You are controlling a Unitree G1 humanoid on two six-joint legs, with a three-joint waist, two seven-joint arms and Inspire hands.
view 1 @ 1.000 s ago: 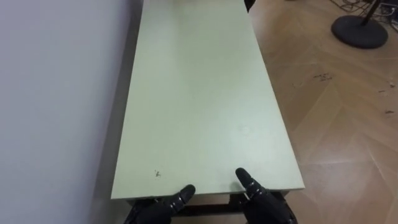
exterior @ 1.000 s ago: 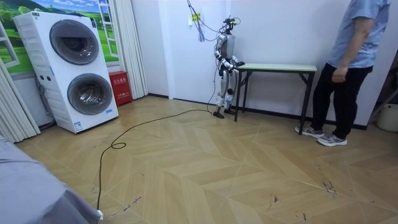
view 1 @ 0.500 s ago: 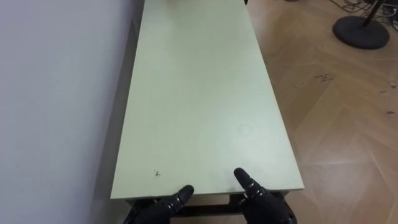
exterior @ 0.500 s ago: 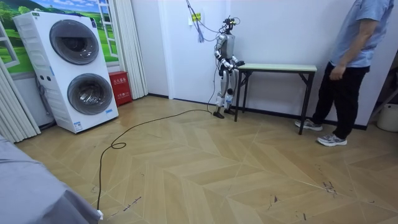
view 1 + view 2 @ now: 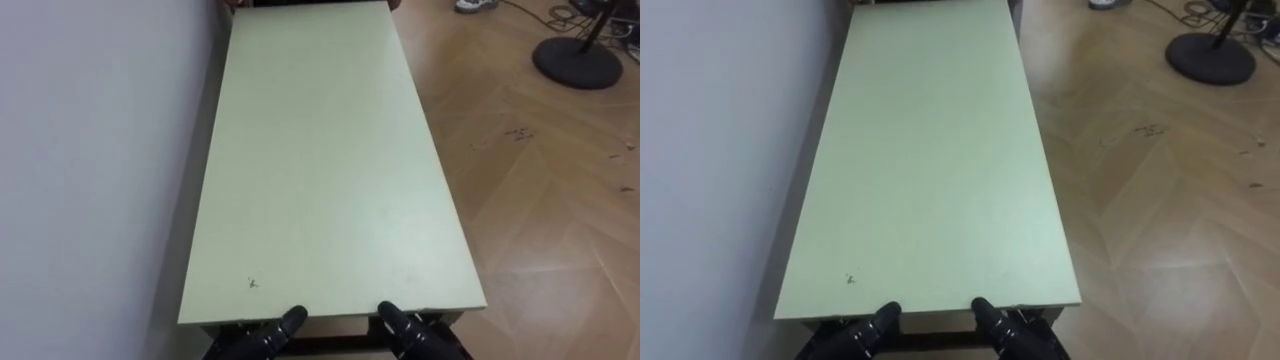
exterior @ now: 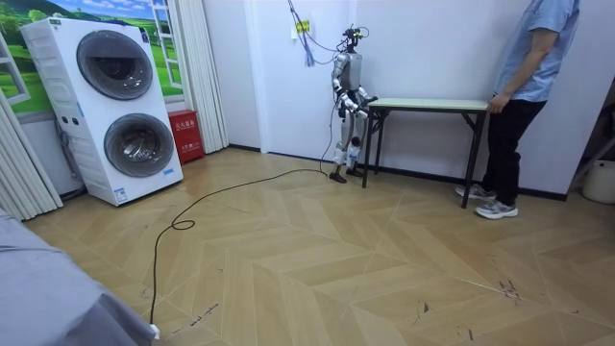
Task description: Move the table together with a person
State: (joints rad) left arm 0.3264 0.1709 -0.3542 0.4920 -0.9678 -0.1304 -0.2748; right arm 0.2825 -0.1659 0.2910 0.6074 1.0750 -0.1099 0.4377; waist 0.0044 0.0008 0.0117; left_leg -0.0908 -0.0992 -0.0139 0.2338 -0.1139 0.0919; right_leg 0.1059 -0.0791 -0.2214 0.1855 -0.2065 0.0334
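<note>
Lengthwise, the long pale-green table (image 5: 320, 170) on dark legs is standing against a white wall (image 5: 90, 170), its top bearing 1 small dark mark (image 5: 253, 282) near the robot's end. The left hand (image 5: 268, 335) and right hand (image 5: 412, 332) are pinching that end's edge, thumbs lying on top; a person (image 6: 527, 86) is holding the far end.

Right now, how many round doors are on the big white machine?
2. On the white machine, one round door is in the upper half, the other straight below it.
</note>
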